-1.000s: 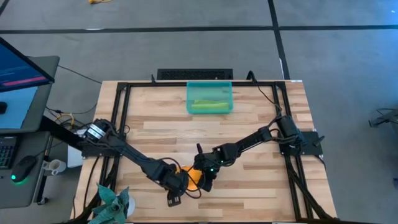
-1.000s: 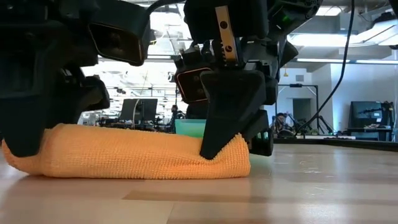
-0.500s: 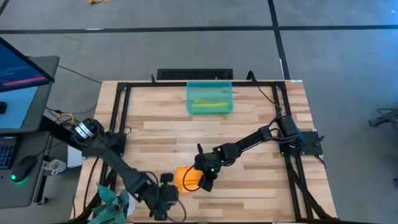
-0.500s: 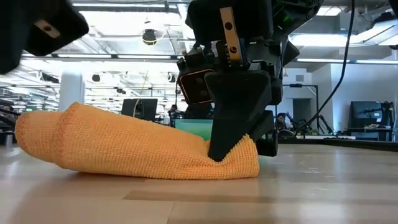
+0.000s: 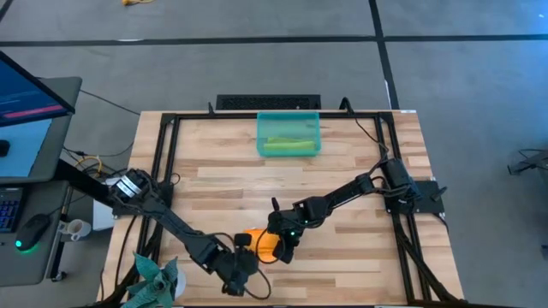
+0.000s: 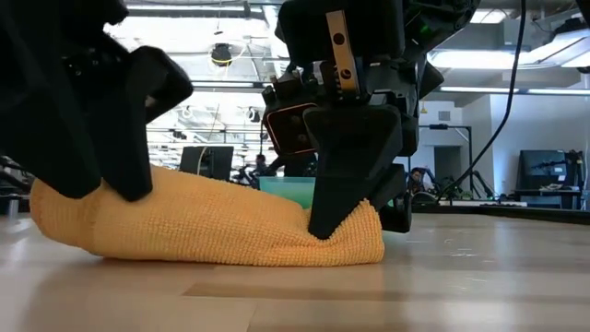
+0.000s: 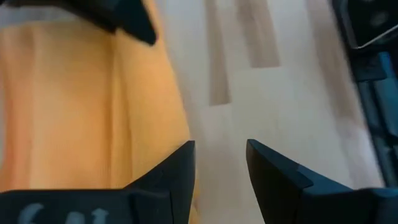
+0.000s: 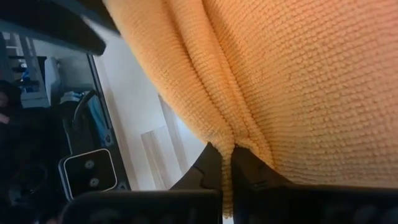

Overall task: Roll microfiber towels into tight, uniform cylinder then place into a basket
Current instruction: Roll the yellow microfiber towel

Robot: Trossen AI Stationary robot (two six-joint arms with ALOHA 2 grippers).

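Near the table's front edge, the orange towel (image 6: 212, 221) lies loosely rolled, soft and light, its end fold pinched by the right gripper (image 6: 323, 229); the left gripper (image 7: 219, 180), jaws parted, should clasp the roll's free end

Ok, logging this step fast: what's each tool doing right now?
Left tool: open, empty, beside the orange towel.
Right tool: shut on the orange towel, pinching a fold.

Grey floor (image 5: 257, 64), bright ceiling lights (image 6: 516, 57)
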